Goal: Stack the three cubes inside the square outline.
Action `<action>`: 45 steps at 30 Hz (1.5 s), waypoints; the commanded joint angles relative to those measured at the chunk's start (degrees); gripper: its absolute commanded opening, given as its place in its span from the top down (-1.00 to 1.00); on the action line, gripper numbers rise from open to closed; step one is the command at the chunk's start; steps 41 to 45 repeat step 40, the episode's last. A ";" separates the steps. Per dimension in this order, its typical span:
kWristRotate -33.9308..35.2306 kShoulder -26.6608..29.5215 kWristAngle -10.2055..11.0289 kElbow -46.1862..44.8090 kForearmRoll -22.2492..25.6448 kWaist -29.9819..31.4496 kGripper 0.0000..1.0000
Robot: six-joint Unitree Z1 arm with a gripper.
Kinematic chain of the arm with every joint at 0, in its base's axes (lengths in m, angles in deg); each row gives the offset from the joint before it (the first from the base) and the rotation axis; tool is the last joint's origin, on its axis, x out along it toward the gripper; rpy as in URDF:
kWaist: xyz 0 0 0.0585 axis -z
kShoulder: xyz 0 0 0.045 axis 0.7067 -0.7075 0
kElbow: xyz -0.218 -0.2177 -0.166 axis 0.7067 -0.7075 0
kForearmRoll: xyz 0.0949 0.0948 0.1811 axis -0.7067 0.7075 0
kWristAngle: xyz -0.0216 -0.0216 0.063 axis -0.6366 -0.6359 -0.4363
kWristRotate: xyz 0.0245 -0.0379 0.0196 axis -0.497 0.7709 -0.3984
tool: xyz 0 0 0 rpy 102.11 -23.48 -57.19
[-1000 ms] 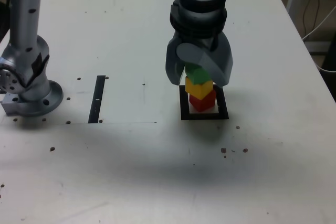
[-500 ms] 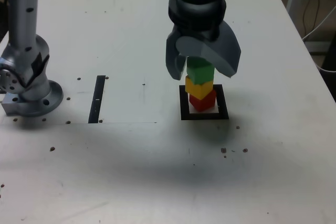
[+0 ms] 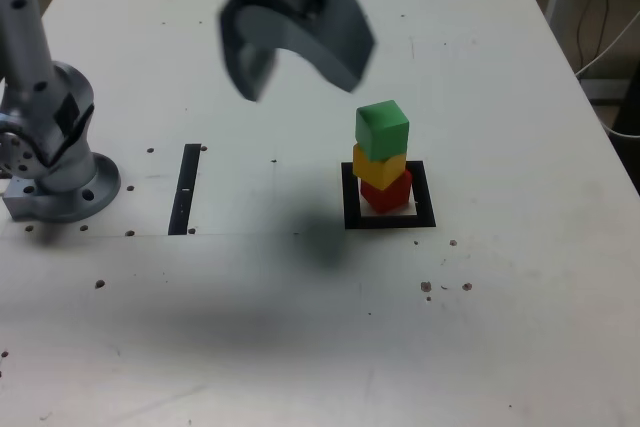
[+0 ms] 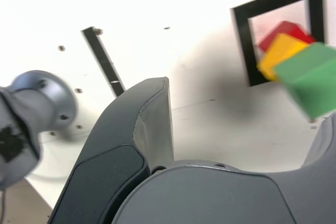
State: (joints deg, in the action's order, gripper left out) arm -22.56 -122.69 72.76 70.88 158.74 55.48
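White table top [image 3: 520, 327], flat, scuffed. Grey two-fingered gripper [image 3: 292, 59] hangs above it, off to the exterior view's left of the stack, jaws spread wide with nothing between them.

Thick black square outline with pale centre [image 3: 349, 209] lies flat on the table. Inside it the three blocks stand stacked: small solid red cube [image 3: 387, 192] at the bottom, equal yellow cube [image 3: 379, 166] on it, green cube [image 3: 382, 127] on top, each twisted slightly against its neighbour.

Judgement: cubes look rigid, light, smooth-faced; tower probably tips easily. Any regrasp should take one cube on opposite flat sides.
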 commanded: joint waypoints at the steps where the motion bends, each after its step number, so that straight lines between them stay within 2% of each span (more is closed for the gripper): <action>1: -0.16 2.48 0.52 -3.00 0.07 -0.14 -0.99; 6: 0.75 5.30 1.39 -12.80 -0.83 -0.14 -0.99; 10: 1.86 5.74 1.39 -20.81 -4.55 -0.14 -0.99; 21: 3.66 12.07 -0.90 -38.65 -19.81 -0.14 -0.99; 26: 4.11 13.53 -3.17 -42.77 -24.34 -0.14 -0.99; 30: 5.82 13.11 -4.29 -43.87 -24.88 -0.14 -0.99; 38: 7.06 11.94 -7.99 -42.60 -20.79 0.90 -1.00; 45: 7.06 10.81 -8.15 -41.78 -19.63 1.23 -1.00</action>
